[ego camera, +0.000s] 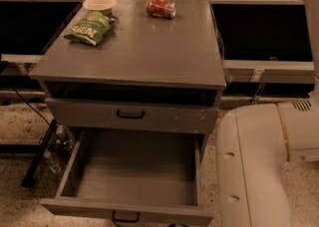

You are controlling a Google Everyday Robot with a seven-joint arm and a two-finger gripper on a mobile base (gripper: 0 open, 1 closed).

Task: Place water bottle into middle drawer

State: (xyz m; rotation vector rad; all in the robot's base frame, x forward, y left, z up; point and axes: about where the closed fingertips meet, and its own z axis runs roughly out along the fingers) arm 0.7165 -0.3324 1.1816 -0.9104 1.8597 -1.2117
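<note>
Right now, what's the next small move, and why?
Probably swing the arm to bring the gripper into view over the middle drawer. The drawer is pulled out and looks empty; the gripper is out of frame, and no water bottle shows on the cabinet top, only a chip bag, bowl and red can. Whether the gripper holds it cannot be told.
</note>
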